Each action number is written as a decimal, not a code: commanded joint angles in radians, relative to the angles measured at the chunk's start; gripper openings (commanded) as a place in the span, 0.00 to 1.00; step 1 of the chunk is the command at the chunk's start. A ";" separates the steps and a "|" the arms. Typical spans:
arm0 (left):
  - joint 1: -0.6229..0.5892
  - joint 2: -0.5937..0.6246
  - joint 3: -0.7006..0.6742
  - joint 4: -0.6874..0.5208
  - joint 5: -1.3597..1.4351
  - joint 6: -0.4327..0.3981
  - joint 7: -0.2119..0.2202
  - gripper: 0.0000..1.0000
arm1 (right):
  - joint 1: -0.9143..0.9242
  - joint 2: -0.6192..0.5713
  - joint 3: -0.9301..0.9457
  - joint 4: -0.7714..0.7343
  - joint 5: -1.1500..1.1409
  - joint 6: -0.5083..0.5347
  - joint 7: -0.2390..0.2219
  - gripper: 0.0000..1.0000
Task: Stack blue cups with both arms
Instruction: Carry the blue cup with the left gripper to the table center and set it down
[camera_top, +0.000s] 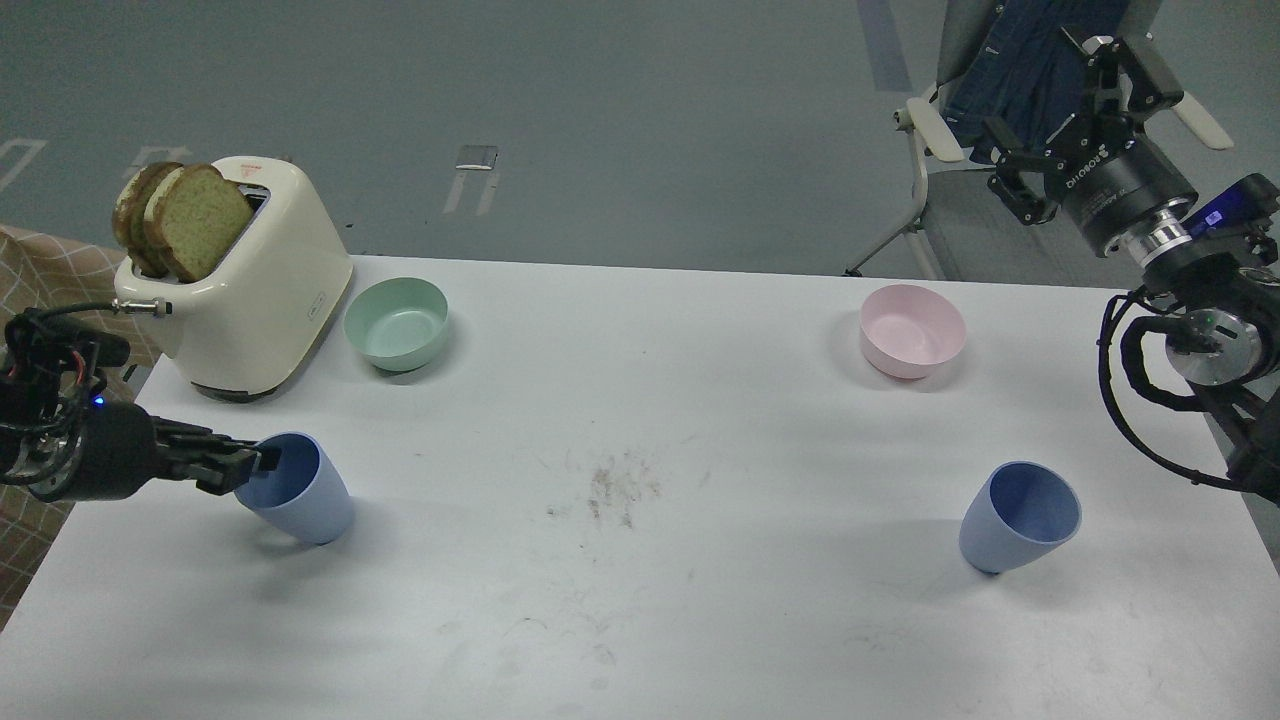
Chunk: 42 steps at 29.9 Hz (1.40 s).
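Two blue cups stand upright on the white table (640, 600): the left cup (305, 495) at front left, the right cup (1020, 518) at front right. My left gripper (258, 462) comes in low from the left. Its fingertips are at the left cup's near rim and one tip seems to reach inside the mouth. The fingers overlap, so I cannot tell them apart. My right gripper (1072, 118) is open and empty, held high beyond the table's far right corner, well away from the right cup.
A cream toaster (250, 290) with bread slices stands at back left, with a mint-green bowl (396, 322) next to it. A pink bowl (912, 330) sits at back right. A chair (960, 130) with blue cloth stands behind the right gripper.
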 joint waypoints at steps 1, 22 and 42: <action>0.000 0.016 -0.008 -0.017 0.002 0.001 0.000 0.00 | 0.000 0.000 0.000 0.000 0.000 0.000 0.000 1.00; -0.521 -0.479 -0.050 -0.152 0.097 -0.116 0.000 0.00 | 0.186 -0.010 -0.008 0.005 0.000 0.000 0.000 1.00; -0.672 -1.017 0.339 0.313 0.247 -0.116 0.000 0.00 | 0.196 -0.010 -0.021 0.012 -0.012 0.000 0.000 1.00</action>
